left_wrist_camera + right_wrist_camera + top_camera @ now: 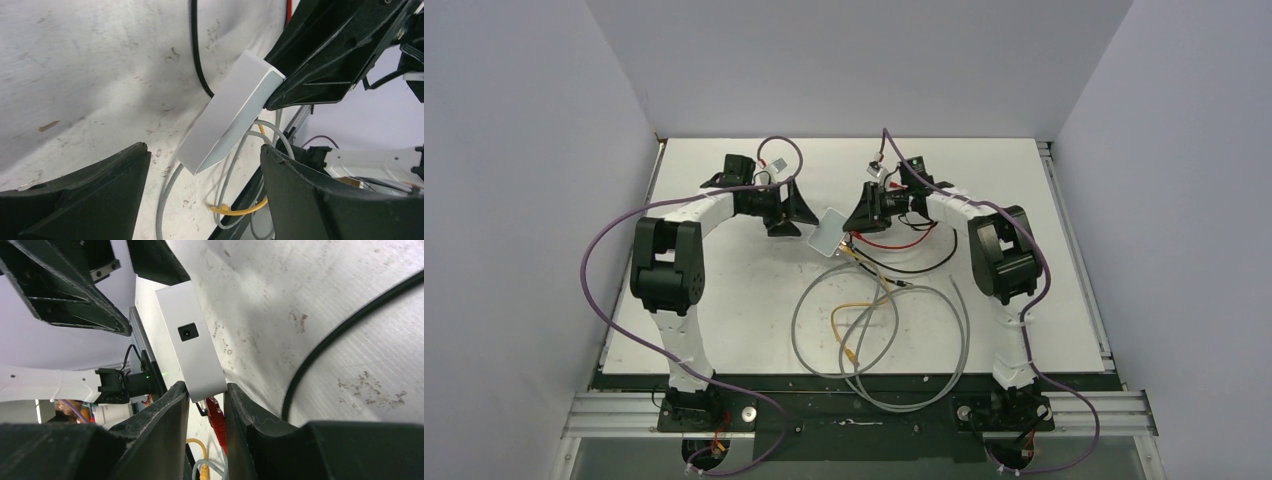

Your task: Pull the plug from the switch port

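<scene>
Your right gripper (pixel 206 389) is clamped on the switch (pixel 192 352), with both black fingers pinching one short end. Your left gripper (pixel 205 150) is wide open. Its jaws are spread either side of the switch's free end, just beside it and not touching. The switch sits mid-table between the two arms, a bit far of centre, and is held tilted. Can't tell whether its low corner touches the table (pixel 75 60). The body is smooth matte light-grey plastic, a flat box with rounded corners. There's one small dark socket (pixel 188 332) on the narrow face toward the right wrist camera. The port row is hidden from you in every view. A red plug (pixel 216 417) shows right under the clamped end, between the right fingers. Can't tell if it's seated. A yellow cable (pixel 240 210) and a grey cable (pixel 162 205) run out from under the switch toward the near edge. The grey one lies in big loose loops, with the yellow in a smaller kinked loop inside them. A thin black cable (pixel 196 55) curves across the table on the right-arm side and runs up to the switch's near right side. The cable bundle crowds the switch's near side and shows between the left jaws, behind the box. The table is white and scuffed, with brown flecks.
</scene>
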Controlling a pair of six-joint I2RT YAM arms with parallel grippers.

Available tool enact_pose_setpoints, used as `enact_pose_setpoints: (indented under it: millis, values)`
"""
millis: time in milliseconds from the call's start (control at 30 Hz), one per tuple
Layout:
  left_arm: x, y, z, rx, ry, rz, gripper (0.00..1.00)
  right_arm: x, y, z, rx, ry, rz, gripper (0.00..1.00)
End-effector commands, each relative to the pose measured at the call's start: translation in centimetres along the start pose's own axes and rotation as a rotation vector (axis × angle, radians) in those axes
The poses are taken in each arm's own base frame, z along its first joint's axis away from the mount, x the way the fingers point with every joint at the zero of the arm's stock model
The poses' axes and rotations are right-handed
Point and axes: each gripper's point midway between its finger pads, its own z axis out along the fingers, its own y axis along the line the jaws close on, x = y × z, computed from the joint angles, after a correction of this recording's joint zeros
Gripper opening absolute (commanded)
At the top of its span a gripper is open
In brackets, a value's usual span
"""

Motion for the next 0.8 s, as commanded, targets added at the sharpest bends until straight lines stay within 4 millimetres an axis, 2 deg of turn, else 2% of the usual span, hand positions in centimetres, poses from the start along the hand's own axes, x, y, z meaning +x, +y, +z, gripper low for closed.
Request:
enact_pose_setpoints:
  millis: [0, 367, 400, 467, 533, 700, 767]
  values:
    - [0.2, -3.7, -0.5, 0.183, 0.010, 0.087, 0.79, -0.5, 4.7, -1.6, -0.093, -0.008, -0.133, 0.09]
    - [1.9, -5.2, 1.4, 0.297, 0.069, 0.083, 0.69, -0.3, 6.5, -1.5, -0.156, 0.006, -0.165, 0.09]
    - [2.0, -5.4, 1.5, 0.303, 0.075, 0.084, 0.67, -0.3, 6.5, -1.5, -0.159, 0.007, -0.165, 0.09]
    - [2.2, -5.8, 1.7, 0.327, 0.087, 0.085, 0.54, -0.3, 6.7, -1.5, -0.162, 0.008, -0.168, 0.09]
    - [2.1, -5.8, 1.8, 0.329, 0.085, 0.080, 0.48, -0.3, 6.7, -1.4, -0.164, 0.008, -0.168, 0.09]
    - [1.8, -6.4, 2.0, 0.342, 0.077, 0.081, 0.48, -0.6, 7.0, -1.4, -0.170, 0.000, -0.170, 0.09]
    - [1.9, -6.5, 2.2, 0.341, 0.084, 0.081, 0.52, -0.6, 7.2, -1.4, -0.176, 0.000, -0.170, 0.09]
